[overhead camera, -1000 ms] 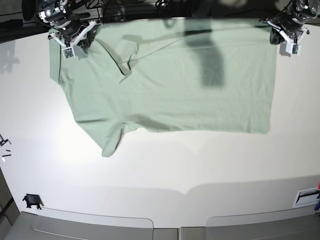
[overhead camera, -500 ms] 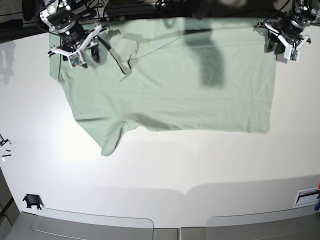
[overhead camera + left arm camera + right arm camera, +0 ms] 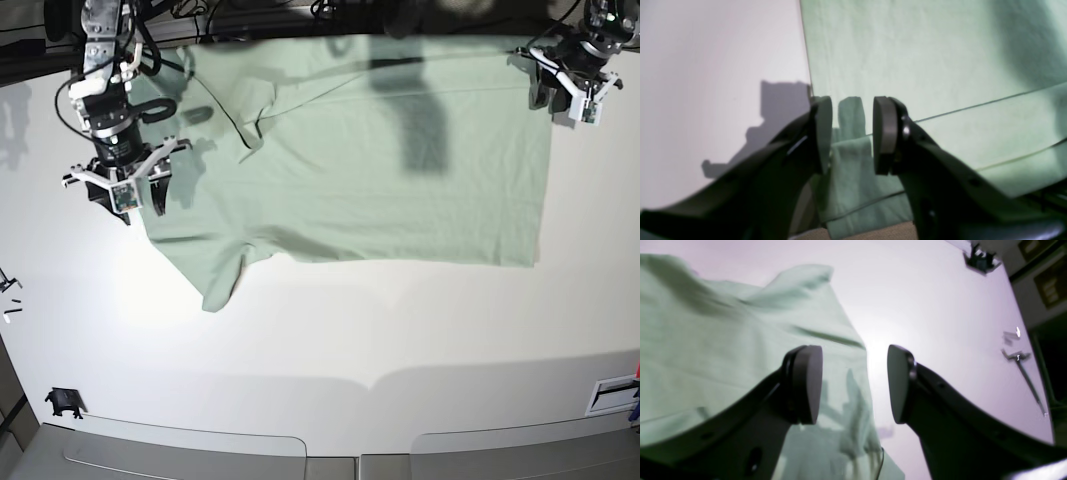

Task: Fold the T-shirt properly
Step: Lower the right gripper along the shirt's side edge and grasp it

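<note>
The pale mint-green T-shirt (image 3: 380, 190) lies partly folded across the far part of the white table, its collar toward the left and one sleeve (image 3: 222, 280) pointing to the front. My right gripper (image 3: 118, 190) hovers over the shirt's left edge. In its wrist view the right gripper (image 3: 855, 383) is open, and the T-shirt (image 3: 706, 340) and table show below it. My left gripper (image 3: 562, 98) sits at the shirt's far right corner. There the left gripper (image 3: 852, 133) is open over a small raised fold of the T-shirt (image 3: 907, 50).
A small black object (image 3: 63, 402) sits near the front left corner, with thin dark bits (image 3: 8, 298) at the left edge. A white label (image 3: 612, 395) lies at the right edge. Grey trays (image 3: 190, 455) line the front edge.
Both grippers have opened and let go of the shirt's far corners. The right gripper has moved toward the front along the shirt's left edge. The left gripper stays near its corner.
</note>
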{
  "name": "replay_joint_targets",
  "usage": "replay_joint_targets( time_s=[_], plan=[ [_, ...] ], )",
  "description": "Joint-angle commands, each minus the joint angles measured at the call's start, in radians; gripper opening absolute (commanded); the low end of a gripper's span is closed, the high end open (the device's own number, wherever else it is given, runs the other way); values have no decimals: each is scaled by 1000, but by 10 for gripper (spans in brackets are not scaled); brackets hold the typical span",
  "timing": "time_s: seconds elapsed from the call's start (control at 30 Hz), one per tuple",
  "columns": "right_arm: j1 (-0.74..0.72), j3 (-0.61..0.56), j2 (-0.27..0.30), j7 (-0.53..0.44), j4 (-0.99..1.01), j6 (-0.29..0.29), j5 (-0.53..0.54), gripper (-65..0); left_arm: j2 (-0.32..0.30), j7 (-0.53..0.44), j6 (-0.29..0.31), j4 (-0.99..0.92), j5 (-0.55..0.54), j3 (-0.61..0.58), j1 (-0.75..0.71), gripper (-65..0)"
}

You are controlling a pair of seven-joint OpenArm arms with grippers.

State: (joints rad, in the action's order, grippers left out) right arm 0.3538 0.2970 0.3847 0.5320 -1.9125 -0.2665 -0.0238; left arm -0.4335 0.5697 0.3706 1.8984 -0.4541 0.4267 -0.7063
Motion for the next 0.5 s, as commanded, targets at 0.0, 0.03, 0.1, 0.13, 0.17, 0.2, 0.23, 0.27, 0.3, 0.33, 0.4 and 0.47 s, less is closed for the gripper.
replay_joint_targets(
  time_s=[0.0,0.03,0.1,0.13,0.17,0.2,0.23,0.27,0.3,0.33,0.4,0.47],
  plan=[
    [-26,6,16,-19,20,12,-2,-355,-13,-21,2,16,-6,6,-6,-458],
    [-44,6,18,-19,59,12,-1,-355,-13,-21,2,16,-6,6,-6,-458],
    [-82,6,35,-20,147,4,14,-355,-13,-21,2,16,-7,6,-6,-458],
    [-103,6,47,-19,194,1,30,-355,-13,-21,2,16,-6,6,-6,-458],
    [-124,6,61,-20,241,-5,50,-355,-13,-21,2,16,-6,6,-5,-458],
    [-146,6,74,-20,287,-14,69,-355,-13,-21,2,16,-7,6,-5,-458],
    [-169,6,88,-20,331,-22,91,-355,-13,-22,2,16,-7,6,-5,-458],
    [-192,6,102,-20,374,-31,115,-355,-13,-21,2,16,-7,6,-5,-458],
    [-216,6,115,-19,416,-48,145,-355,-13,-21,2,16,-7,6,-5,-458],
    [-240,6,130,-19,457,-70,184,-355,-13,-21,2,16,-7,6,-5,-458],
    [-289,6,155,-15,538,-143,277,-355,-12,-21,2,16,-7,6,-6,-458],
    [-341,6,173,-8,617,-214,362,-355,-12,-21,2,16,-7,6,-6,-458]
  ],
)
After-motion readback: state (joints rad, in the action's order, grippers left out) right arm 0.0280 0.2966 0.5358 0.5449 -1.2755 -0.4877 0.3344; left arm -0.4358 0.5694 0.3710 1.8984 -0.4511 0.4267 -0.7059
